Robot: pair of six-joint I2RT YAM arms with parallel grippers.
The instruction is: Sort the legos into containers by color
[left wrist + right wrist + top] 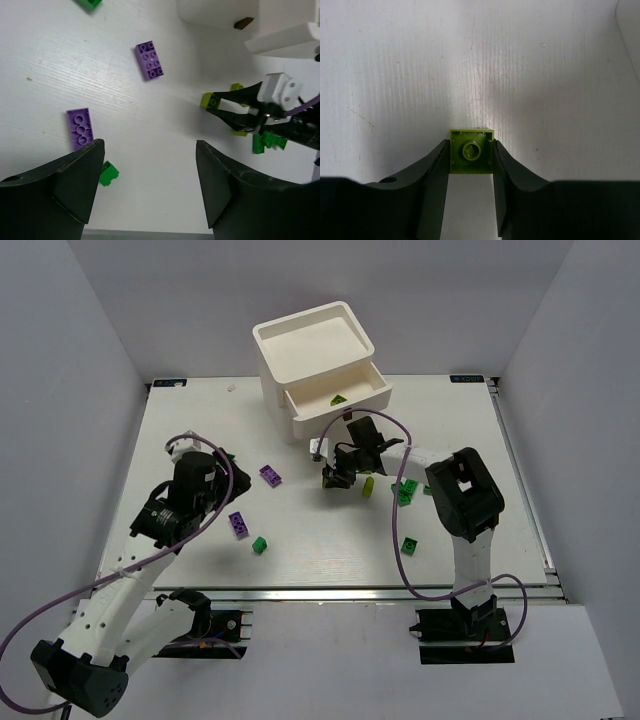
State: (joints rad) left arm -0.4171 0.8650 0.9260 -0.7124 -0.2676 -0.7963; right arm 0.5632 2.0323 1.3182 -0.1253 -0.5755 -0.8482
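Note:
My right gripper [472,155] is shut on a yellow-green lego [472,151], whose hollow underside faces the camera, over the white table. In the top view it [333,478] sits just in front of the white drawer unit [300,345], whose one drawer [372,392] is pulled open with a yellow-green lego [340,399] inside. My left gripper [150,165] is open and empty over bare table. Two purple legos [150,60] [80,128] and a green lego [107,173] lie near it.
Another yellow-green lego [368,486] and green legos [407,490] [411,545] lie right of my right gripper. A green lego [259,545] lies at front centre. The open drawer's brown handle [243,22] shows. White walls enclose the table.

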